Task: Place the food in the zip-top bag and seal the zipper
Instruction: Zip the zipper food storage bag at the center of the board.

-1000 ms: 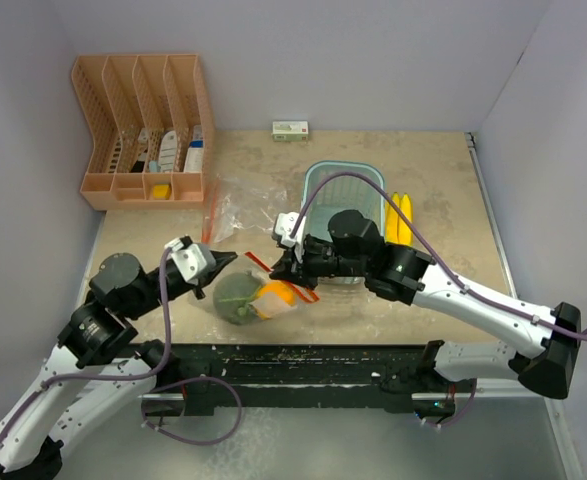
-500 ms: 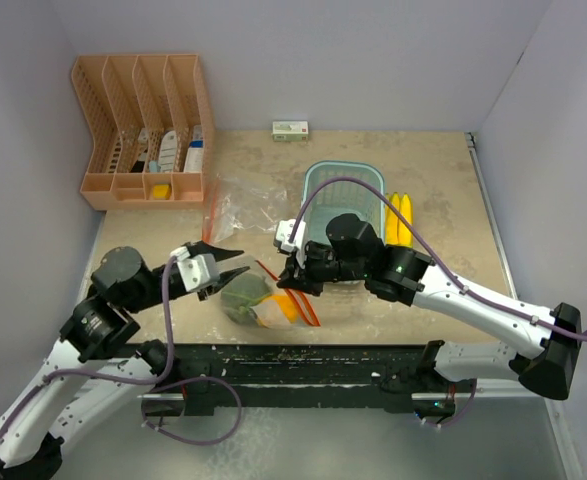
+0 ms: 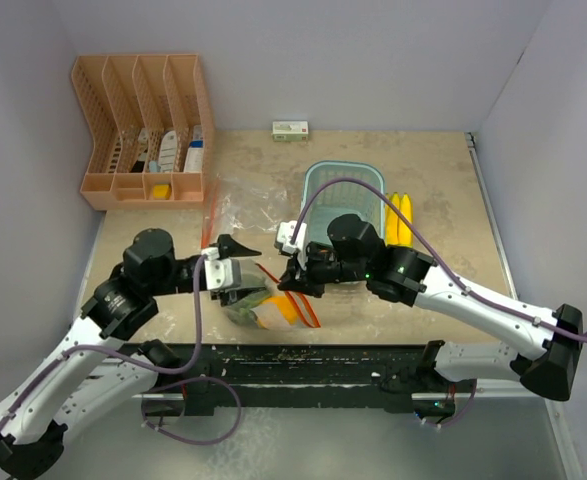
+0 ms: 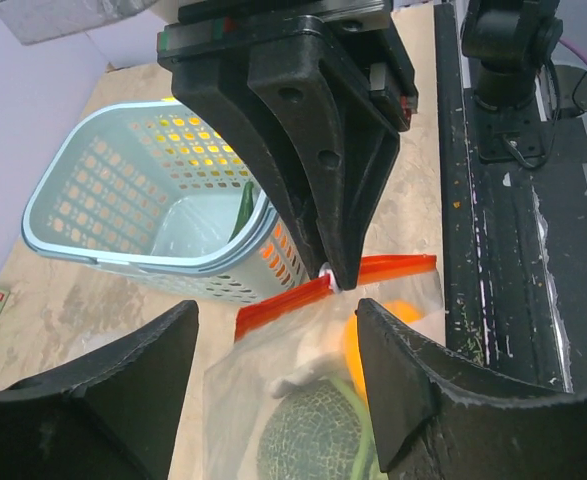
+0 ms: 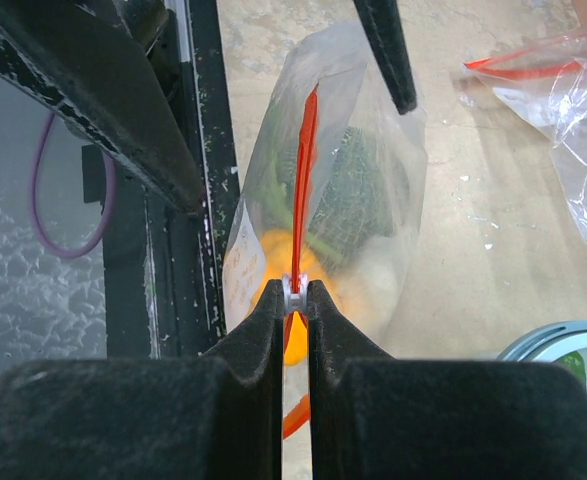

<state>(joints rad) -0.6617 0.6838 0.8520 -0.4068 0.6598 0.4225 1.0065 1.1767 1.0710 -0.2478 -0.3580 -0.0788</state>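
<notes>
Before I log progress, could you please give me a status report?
Left gripper open above bag. Right gripper shut on zipper slider. Green head and orange fruit bagged; bananas, long green vegetable outside. Nothing blocking.

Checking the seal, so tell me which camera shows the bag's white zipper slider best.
Right wrist: the slider sits centred and close, pinched in the right end effector. Left wrist shows it small at that end effector's tip. In the top view it is too small to make out.
</notes>
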